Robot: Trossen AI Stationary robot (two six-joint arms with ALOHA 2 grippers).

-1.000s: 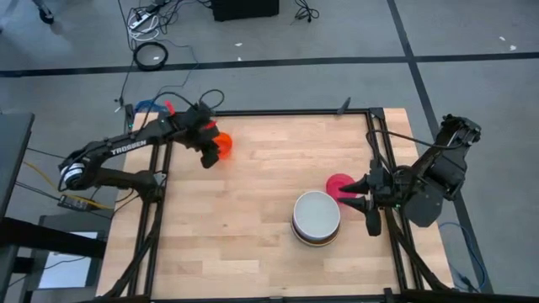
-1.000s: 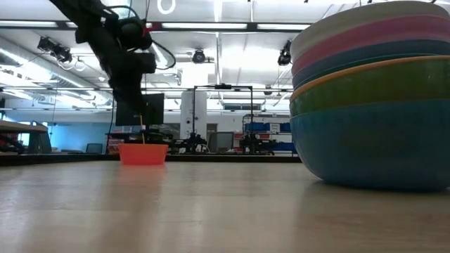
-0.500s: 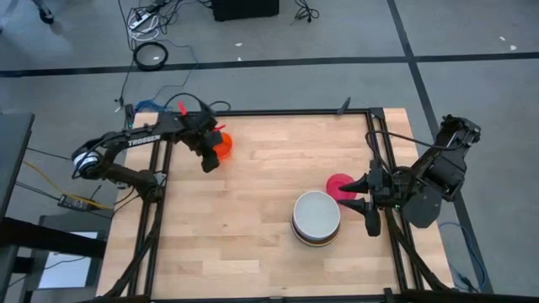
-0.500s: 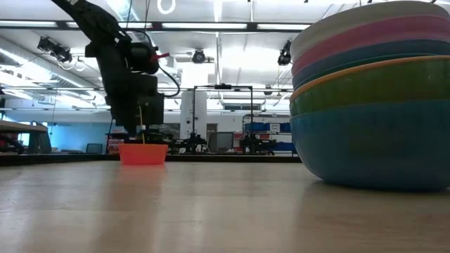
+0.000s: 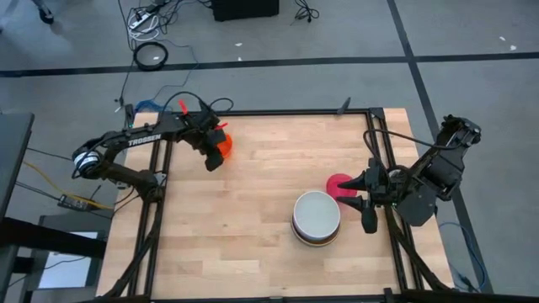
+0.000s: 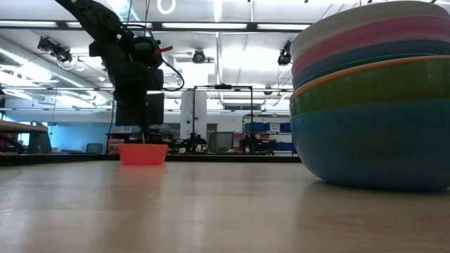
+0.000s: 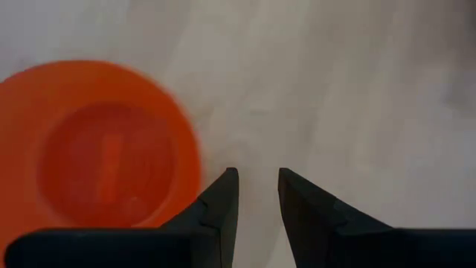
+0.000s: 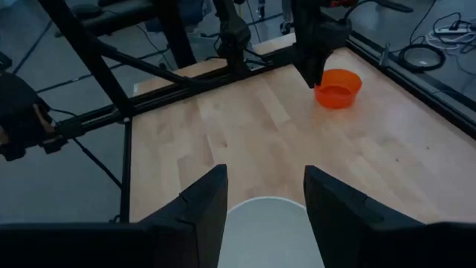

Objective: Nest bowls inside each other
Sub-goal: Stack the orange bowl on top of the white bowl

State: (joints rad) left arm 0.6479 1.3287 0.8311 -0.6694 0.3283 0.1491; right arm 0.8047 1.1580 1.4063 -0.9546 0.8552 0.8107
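My right gripper point(image 5: 364, 204) hangs with its fingers partly open and nothing between them, just beside the stack of bowls point(image 5: 317, 218), at the table's right side. In the right wrist view the stack's white top bowl point(image 8: 264, 223) sits directly between and below those fingers.

The stack is most of the job done, I judge — from table height I can count white, pink, blue, an orange rim, green and a teal-blue base point(image 6: 373, 98) nested together.

Two bowls remain loose. A small magenta bowl point(image 5: 338, 184) lies on the wood just behind the stack, partly covered by the right gripper. Further off, near the table's far left edge, a small orange-red bowl point(image 5: 222, 146) stands upright; my left gripper point(image 5: 216, 158) is poised at its rim, fingers narrowly parted and empty, beside the bowl rather than around it.

What I cannot make out — how many bowls the stack really holds, since inner ones hide under the white one, and whether the left fingertips touch the table.
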